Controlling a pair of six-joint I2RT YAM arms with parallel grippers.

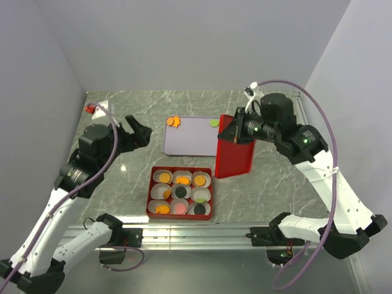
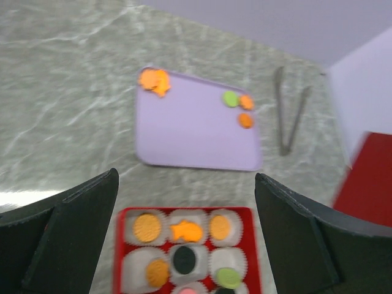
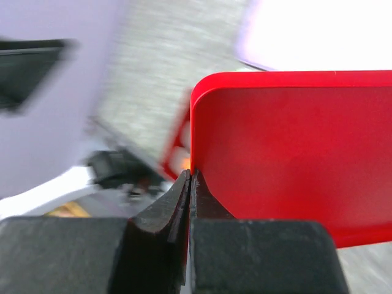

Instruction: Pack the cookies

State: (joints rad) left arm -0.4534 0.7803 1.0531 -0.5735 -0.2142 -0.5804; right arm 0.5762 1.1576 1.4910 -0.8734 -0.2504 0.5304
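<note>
My right fingers (image 3: 191,177) are pinching shut on one red lid (image 1: 236,160), holding it upright beside the red box (image 1: 180,168). My left fingers (image 1: 138,127) are hanging wide open, gripping nothing. Nine cookies (image 1: 180,192) are sitting in nine paper cups (image 2: 237,229): five orange, two black, one green, one pink. One green, two orange and a blurred orange clump (image 2: 154,81) are lying on the purple tray (image 1: 193,138)

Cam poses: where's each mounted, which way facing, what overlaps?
Top external: above and behind the robot, looking down; left arm and right arm show, left gripper open, right gripper pinching the red lid.
Left wrist: looks forward and down between its open fingers at the purple tray and red box of cookies.
Right wrist: looks along its shut fingers at the lid's edge.
Shared: tray and box, top and left wrist.
</note>
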